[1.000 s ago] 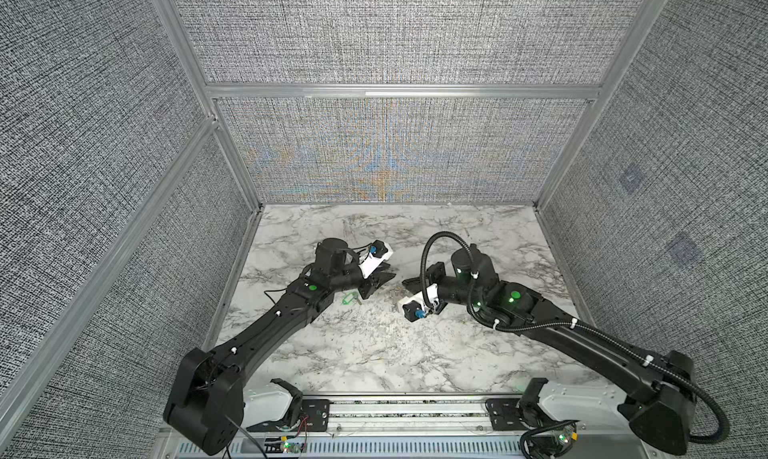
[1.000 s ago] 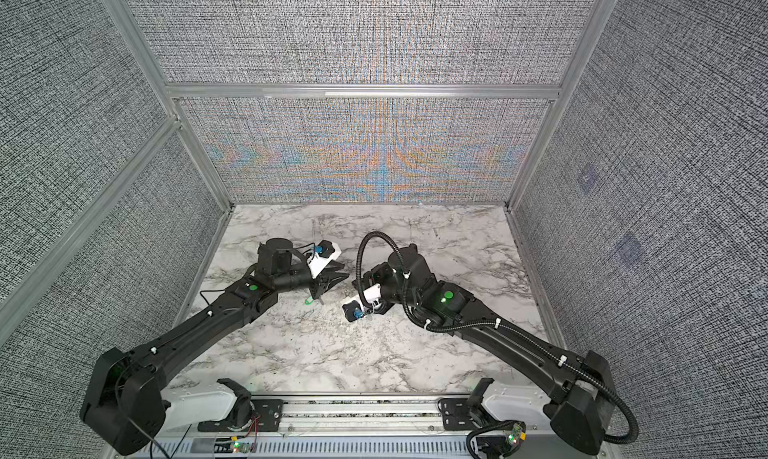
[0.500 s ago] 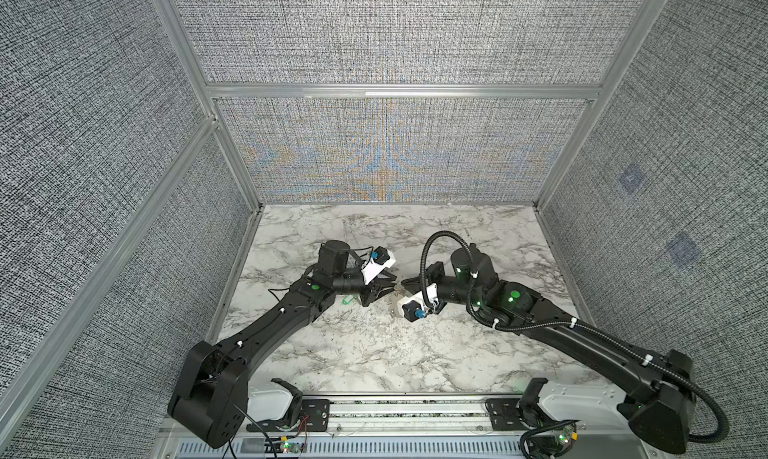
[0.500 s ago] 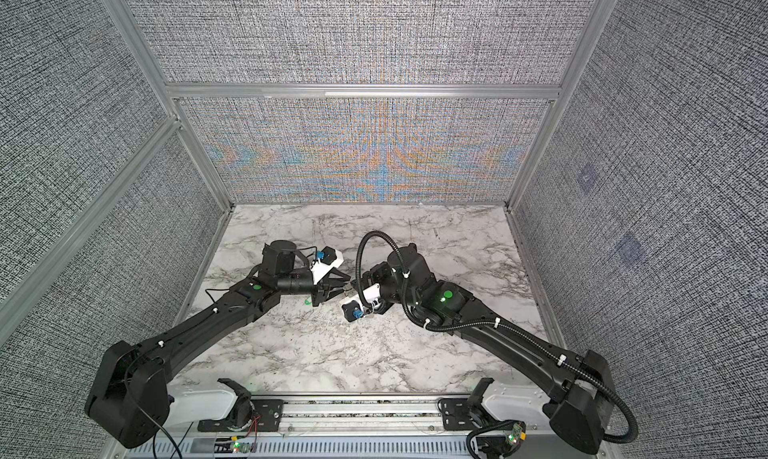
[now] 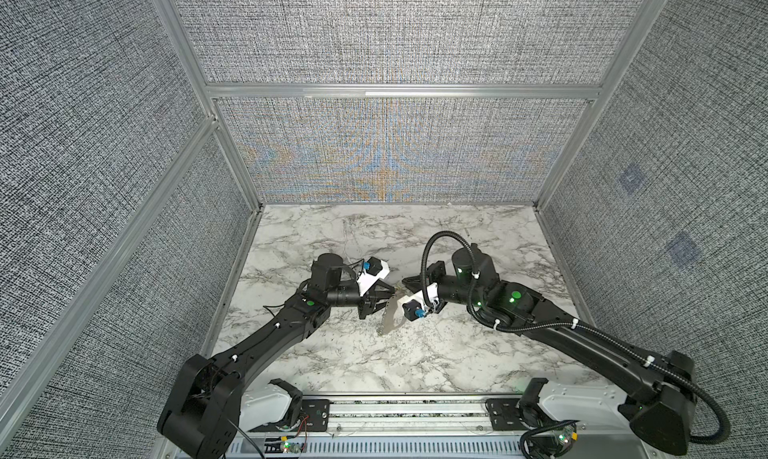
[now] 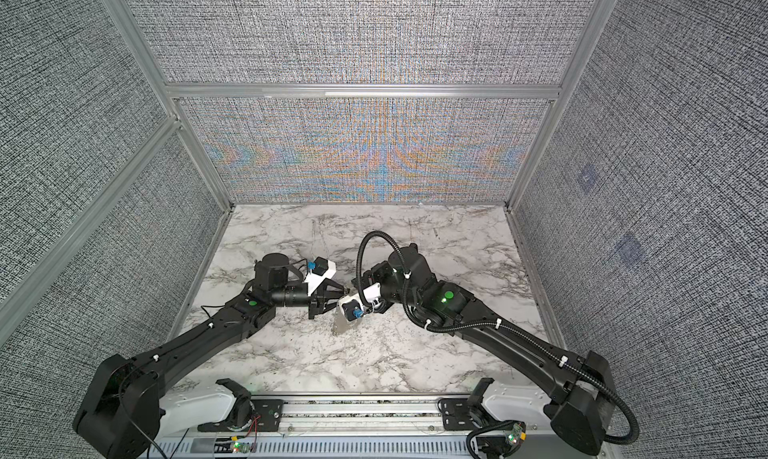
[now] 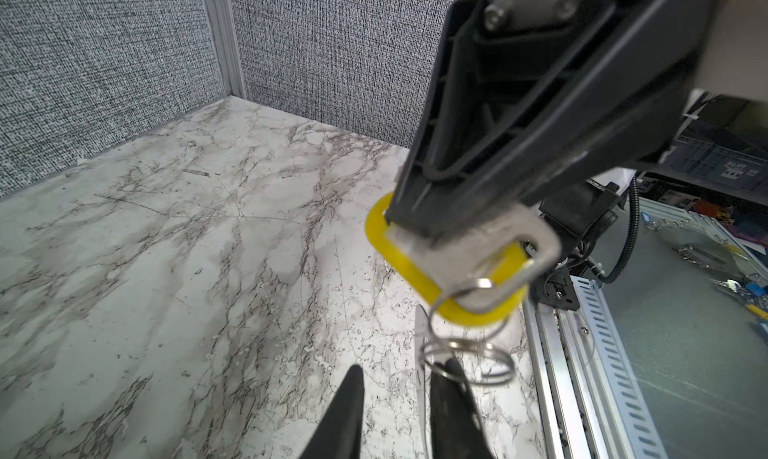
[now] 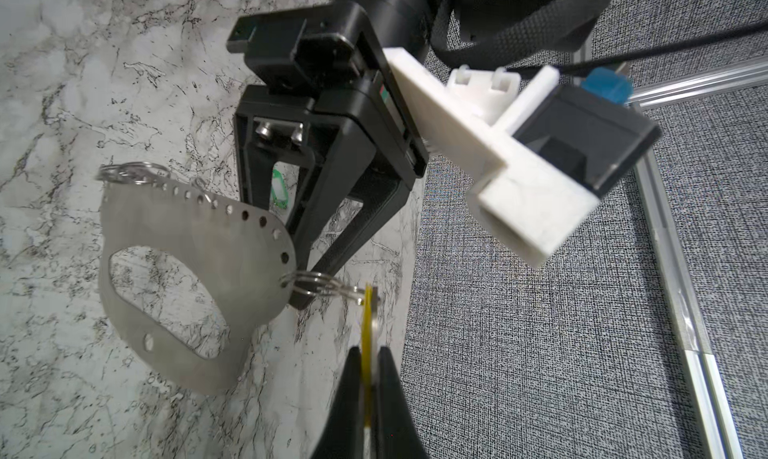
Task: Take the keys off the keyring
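My right gripper (image 8: 368, 351) is shut on the yellow-tagged key (image 7: 399, 261), holding it above the marble table. A thin wire ring (image 8: 320, 288) links that key to the keyring (image 8: 199, 245), a flat grey plate with a big oval opening that hangs from it, visible in both top views (image 5: 388, 317) (image 6: 340, 323). My left gripper (image 7: 401, 371) faces the right one, jaws narrowly open and straddling the plate's edge (image 7: 420, 353). One of its fingertips (image 7: 451, 373) sits inside the wire ring. The green-tagged key (image 8: 279, 191) lies on the table behind the left gripper.
Further wire rings (image 8: 133, 172) hang at the plate's far end. Grey fabric walls enclose the marble table (image 5: 415, 236) on three sides, with a metal rail (image 5: 407, 411) along the front. The right arm's cable (image 5: 428, 249) loops above its wrist.
My left gripper has stayed close to the keyring and the right gripper. The right gripper has kept its grip and place.
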